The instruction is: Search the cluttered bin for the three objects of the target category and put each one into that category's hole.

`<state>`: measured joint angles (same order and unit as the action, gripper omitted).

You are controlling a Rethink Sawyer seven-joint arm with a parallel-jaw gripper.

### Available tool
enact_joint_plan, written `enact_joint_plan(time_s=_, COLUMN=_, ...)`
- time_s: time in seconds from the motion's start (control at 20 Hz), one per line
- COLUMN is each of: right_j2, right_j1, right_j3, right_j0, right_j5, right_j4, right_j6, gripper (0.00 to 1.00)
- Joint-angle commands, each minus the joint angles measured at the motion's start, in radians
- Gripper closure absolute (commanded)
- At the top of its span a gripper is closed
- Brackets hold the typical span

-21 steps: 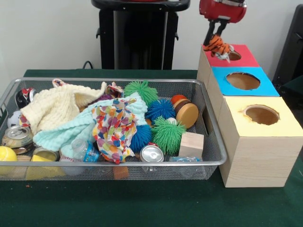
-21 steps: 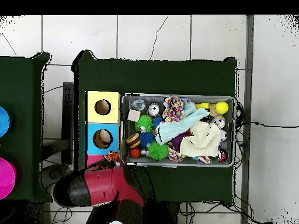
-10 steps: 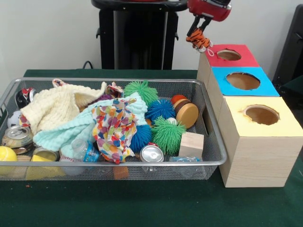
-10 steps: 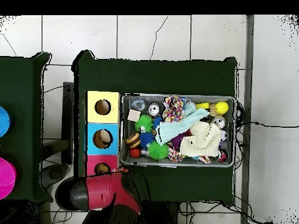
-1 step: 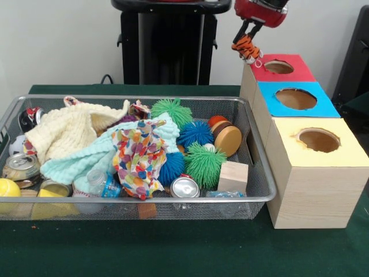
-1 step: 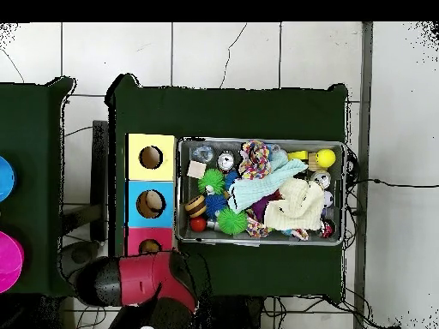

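fingers (image 5: 248, 41) moved level, clenched on tiger toy (image 5: 247, 47), above green table (image 5: 173, 248).

Bin (image 5: 262, 199): sitting on the table (image 5: 173, 248), left of the row of boxes in the front view.
Boxes (image 5: 314, 179): standing in a row running from near to far, just beside the bin's right wall, each with a hole (image 5: 318, 139) in its top.
Gripper (image 5: 247, 41): hanging above the far box's left edge, clamped on a striped toy (image 5: 248, 47).
Cloths (image 5: 75, 135): lying heaped over the bin's left and middle.
Spiky balls (image 5: 203, 163): clustering right of the cloths.
Wooden block (image 5: 233, 176): resting at the bin's near right corner.
Can (image 5: 185, 188): lying against the near wall, left of the block.
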<state>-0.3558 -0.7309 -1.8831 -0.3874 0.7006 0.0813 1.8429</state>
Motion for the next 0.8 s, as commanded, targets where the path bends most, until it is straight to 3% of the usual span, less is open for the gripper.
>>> enact_joint_plan(time_s=0.05, right_j2=0.050, right_j1=0.035, right_j3=0.087, right_j0=-0.015, right_j5=0.119, right_j4=-0.077, right_j6=0.259, gripper=1.00)
enact_joint_plan(time_s=0.8, right_j2=0.101, right_j1=0.056, right_j3=0.103, right_j0=-0.030, right_j5=0.069, right_j4=-0.188, right_j6=0.239, gripper=1.00)
